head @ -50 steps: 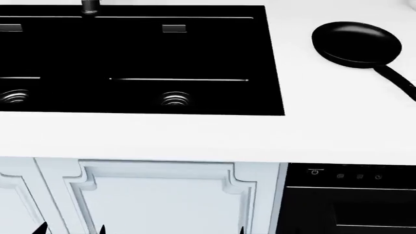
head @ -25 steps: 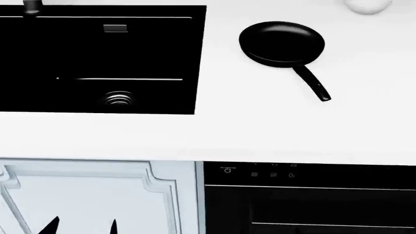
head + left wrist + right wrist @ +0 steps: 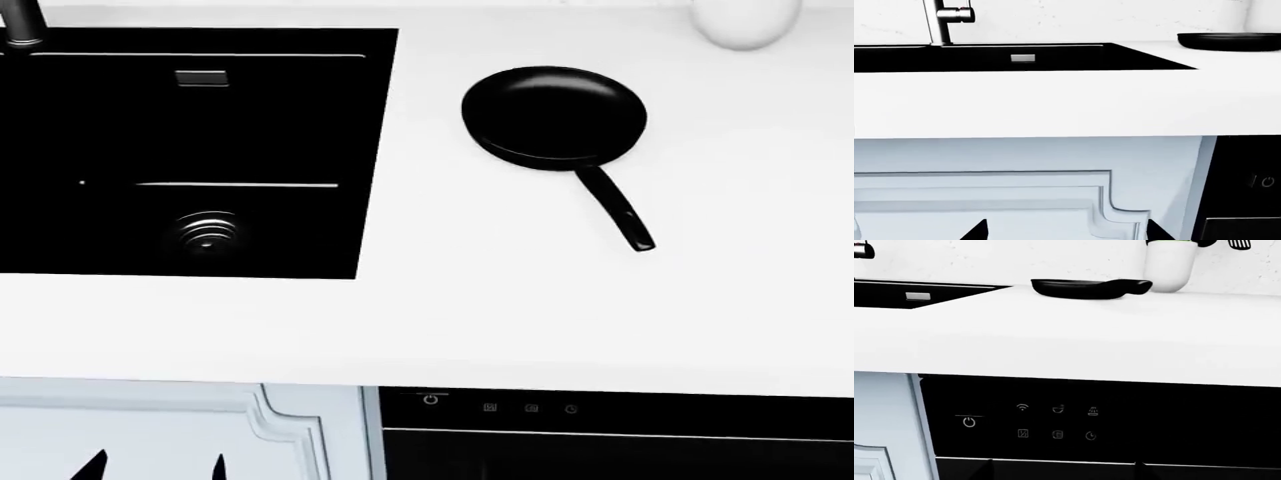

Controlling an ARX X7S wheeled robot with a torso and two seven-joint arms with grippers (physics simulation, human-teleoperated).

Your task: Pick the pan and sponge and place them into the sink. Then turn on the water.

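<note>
The black pan [image 3: 554, 115] lies on the white counter to the right of the sink [image 3: 267, 130], its thin handle [image 3: 618, 212] pointing toward the counter's front edge. The wrist views show the pan [image 3: 1227, 41] [image 3: 1081, 288] edge-on. No sponge is in view. My left gripper [image 3: 158, 468] [image 3: 1067, 235] hangs low in front of the cabinet door, below the counter, open and empty. My right gripper [image 3: 1063, 472] is below the counter in front of the black appliance. Its dark tips barely show, wide apart, with nothing between them. It is out of the head view.
A steel faucet [image 3: 941, 20] stands behind the sink. A white utensil holder [image 3: 1171, 265] [image 3: 745, 20] sits against the wall behind the pan. A black appliance with a control panel [image 3: 1054, 422] is under the counter beside the white cabinet door [image 3: 987, 200].
The head view has shifted right along the counter: the sink slid left, the pan moved toward the middle. The left fingertips stay low at the bottom left.
</note>
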